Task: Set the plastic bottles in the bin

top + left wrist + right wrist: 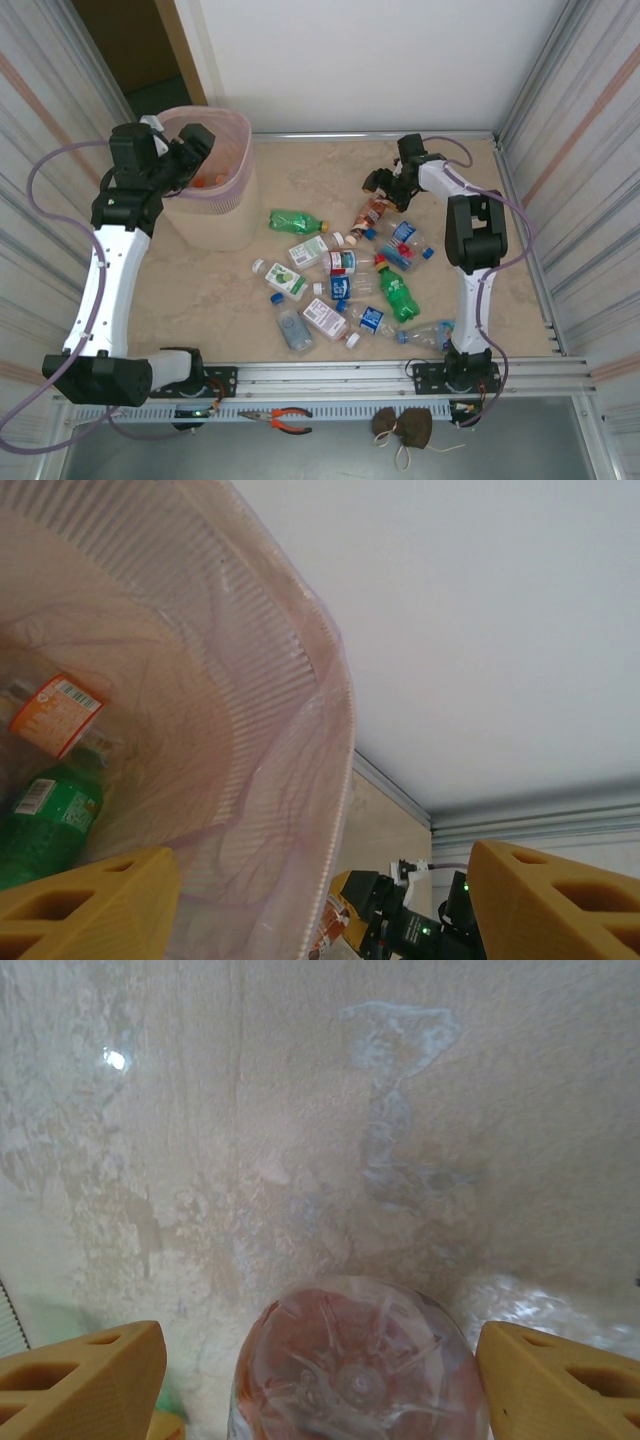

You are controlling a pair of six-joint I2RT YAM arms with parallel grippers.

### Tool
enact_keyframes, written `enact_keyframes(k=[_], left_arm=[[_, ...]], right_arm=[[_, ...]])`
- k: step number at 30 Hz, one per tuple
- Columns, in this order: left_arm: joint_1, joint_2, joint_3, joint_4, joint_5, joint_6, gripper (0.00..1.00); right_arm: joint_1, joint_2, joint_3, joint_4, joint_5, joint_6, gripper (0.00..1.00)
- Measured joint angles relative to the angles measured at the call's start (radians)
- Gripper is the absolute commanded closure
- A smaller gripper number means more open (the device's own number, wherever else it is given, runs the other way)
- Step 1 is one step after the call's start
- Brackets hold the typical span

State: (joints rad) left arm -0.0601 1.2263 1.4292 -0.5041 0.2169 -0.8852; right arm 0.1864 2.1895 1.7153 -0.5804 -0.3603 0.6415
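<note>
While your left hand (pixel 188 150) hangs released above the bin (pixel 215 218), your right hand (pixel 383 183) stands open either side of an orange-brown bottle (pixel 355 1365) on the tabletop (pixel 300 1110); centre its body between the fingers (pixel 85 1370) before you clench.

your table (pixel 190 300): beige marbled top. you see bin (pixel 215 215) standing on it, far left. plastic bottles (pixel 345 262) lie scattered centre to right, mostly on sides, several touching. green bottle (pixel 298 221) lies near bin, apart from it.
</note>
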Motion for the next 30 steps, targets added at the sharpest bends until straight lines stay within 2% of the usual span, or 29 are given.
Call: enact_keyframes(k=[16, 27, 30], left_arm=[[0.000, -0.003, -0.005, -0.002, 0.000, 0.009, 0.24], [0.000, -0.024, -0.018, -0.008, 0.000, 0.010, 0.25], [0.000, -0.027, -0.019, -0.008, 0.000, 0.010, 0.25]], right_arm=[[0.024, 0.089, 0.090, -0.056, 0.028, 0.003, 0.31], [0.024, 0.092, 0.091, -0.056, 0.028, 0.021, 0.48], [0.023, 0.092, 0.091, -0.056, 0.030, 0.029, 0.49]])
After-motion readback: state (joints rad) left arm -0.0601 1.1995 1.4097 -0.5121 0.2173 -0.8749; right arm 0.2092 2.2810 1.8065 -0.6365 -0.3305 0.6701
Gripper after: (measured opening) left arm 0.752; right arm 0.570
